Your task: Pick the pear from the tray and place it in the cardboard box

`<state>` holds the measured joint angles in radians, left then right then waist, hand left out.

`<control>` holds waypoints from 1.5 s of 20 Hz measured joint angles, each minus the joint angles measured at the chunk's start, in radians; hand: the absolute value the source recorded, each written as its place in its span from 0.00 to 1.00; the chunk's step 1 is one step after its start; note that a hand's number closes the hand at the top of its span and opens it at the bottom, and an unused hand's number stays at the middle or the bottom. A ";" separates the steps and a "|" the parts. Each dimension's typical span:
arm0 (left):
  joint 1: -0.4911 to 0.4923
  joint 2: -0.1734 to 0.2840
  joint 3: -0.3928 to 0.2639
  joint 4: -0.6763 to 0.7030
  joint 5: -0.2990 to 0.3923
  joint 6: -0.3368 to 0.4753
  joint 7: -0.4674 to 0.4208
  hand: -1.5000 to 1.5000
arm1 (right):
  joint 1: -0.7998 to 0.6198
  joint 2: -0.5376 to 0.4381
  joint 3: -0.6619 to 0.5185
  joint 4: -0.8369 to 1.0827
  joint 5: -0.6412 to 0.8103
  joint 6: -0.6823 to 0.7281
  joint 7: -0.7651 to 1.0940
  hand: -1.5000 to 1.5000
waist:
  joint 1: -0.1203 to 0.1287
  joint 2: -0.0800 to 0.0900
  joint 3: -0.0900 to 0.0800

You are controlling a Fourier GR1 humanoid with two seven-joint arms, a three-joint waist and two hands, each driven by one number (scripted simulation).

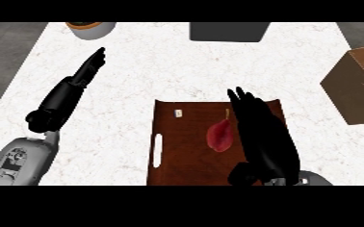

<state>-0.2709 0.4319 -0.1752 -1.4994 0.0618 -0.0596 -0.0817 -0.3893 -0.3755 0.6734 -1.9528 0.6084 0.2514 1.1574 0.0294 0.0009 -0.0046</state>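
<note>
While my right hand (pixel 262 134) lay over the dark brown wooden tray (pixel 185 166), fingers straight and holding nothing, the red pear (pixel 219 135) rested on the tray just beside it. My left hand (pixel 74 86) stretched flat above the white marble counter (pixel 171 67), the brown cardboard box (pixel 348 86) well apart at right.

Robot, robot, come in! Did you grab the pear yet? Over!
Both hands open: left hand, right hand. Red pear on brown wooden tray, ungrabbed. Brown cardboard box unobstructed.
</note>
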 measured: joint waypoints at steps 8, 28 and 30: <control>0.028 -0.006 0.013 -0.009 -0.007 -0.001 -0.005 0.50 | -0.068 0.170 0.003 0.182 0.029 0.034 0.024 0.00 | -0.013 -0.002 0.002; 0.052 -0.032 0.042 -0.021 -0.040 -0.019 -0.003 0.50 | -0.061 0.324 -0.071 0.458 0.264 0.102 -0.048 0.00 | -0.029 -0.002 0.004; 0.052 -0.037 0.046 -0.038 -0.041 -0.023 0.010 0.50 | -0.048 0.333 -0.086 0.461 0.283 0.108 -0.057 0.00 | -0.029 -0.002 0.004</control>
<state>-0.2185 0.3951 -0.1292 -1.5377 0.0205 -0.0821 -0.0722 -0.4372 -0.0425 0.5874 -1.4923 0.8909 0.3597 1.1001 0.0006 -0.0016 -0.0004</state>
